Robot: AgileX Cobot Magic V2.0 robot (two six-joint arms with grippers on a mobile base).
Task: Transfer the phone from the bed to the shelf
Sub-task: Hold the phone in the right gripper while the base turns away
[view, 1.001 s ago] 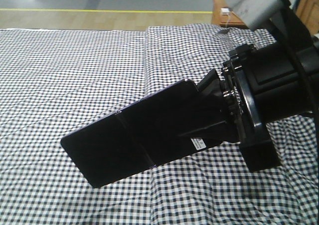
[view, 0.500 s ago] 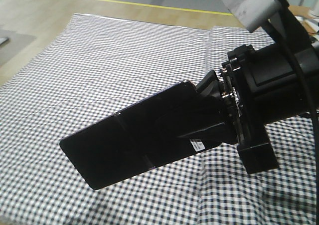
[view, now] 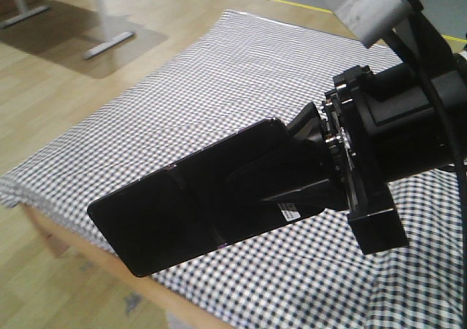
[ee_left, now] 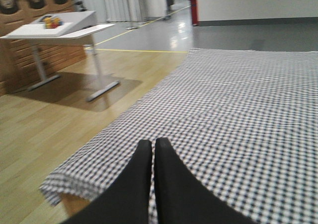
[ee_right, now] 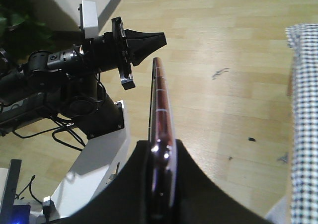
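Pale wooden floor (view: pixel 66 117) lies beyond the edge of the bed (view: pixel 248 74) in gingham cloth. The right gripper (view: pixel 299 179) clamps one end of the phone (view: pixel 197 198), which juts far past the fingers, in the air above the bed's edge. With so much slab unsupported, a jolt or fast swing could twist it in the grip or drop it onto the floor. The left gripper (ee_left: pixel 153 152) is closed on nothing. The phone is thin and glossy black, with a middle seam, a pinkish rim and a small white sticker near the held end.
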